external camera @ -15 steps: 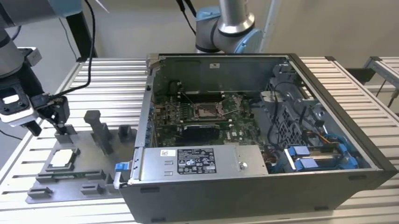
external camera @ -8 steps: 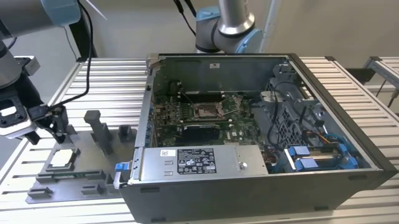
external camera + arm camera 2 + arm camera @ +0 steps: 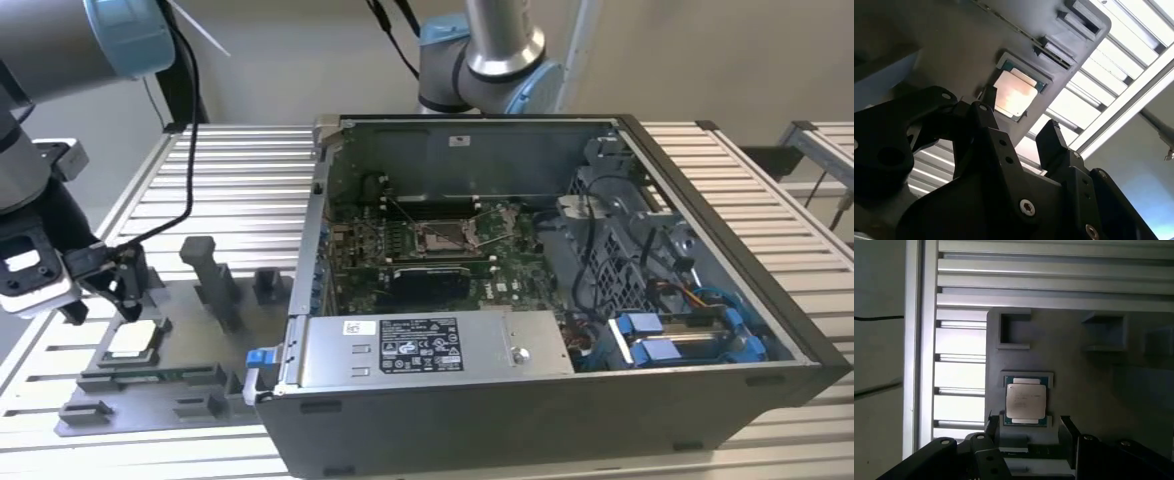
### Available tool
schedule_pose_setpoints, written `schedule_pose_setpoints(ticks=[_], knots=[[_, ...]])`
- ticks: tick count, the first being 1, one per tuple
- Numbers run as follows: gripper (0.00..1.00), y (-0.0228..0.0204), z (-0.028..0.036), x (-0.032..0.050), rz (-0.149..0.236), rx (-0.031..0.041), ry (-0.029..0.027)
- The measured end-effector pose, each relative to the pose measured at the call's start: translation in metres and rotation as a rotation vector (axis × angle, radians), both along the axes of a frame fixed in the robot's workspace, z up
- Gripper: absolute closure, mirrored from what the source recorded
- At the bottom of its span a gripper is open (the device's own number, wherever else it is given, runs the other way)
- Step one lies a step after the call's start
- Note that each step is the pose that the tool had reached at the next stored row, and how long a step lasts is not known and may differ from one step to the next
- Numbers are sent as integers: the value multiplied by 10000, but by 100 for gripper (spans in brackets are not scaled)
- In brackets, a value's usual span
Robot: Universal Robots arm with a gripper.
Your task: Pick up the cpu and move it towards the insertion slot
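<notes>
- The small, flat, square cpu with a silvery-white metal top (image 3: pixel 134 341) lies flat in a square recess of a grey plastic holder plate (image 3: pixel 200 345). The plate rests on the slatted aluminium table (image 3: pixel 227 170) at the exterior view's lower left.
- The black two-fingered gripper (image 3: pixel 102 308) hovers just above the cpu.
- In both wrist views the jaws stand apart, with one black finger (image 3: pixel 1066 430) to each side of the chip and clear of it.
- The insertion slot, a square silver-framed socket (image 3: pixel 445 236), sits inside the open dark grey computer case (image 3: pixel 534 410) at the exterior view's middle, well apart from the cpu.
</notes>
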State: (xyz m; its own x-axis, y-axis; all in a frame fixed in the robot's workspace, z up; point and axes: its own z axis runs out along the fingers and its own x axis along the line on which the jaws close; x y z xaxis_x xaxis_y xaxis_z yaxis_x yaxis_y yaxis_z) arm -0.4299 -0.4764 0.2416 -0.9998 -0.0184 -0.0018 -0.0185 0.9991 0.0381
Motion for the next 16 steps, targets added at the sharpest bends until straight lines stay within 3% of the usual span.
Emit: schedule_pose_setpoints(ticks=[16], knots=[[0,9,-292,0,46,1,0]])
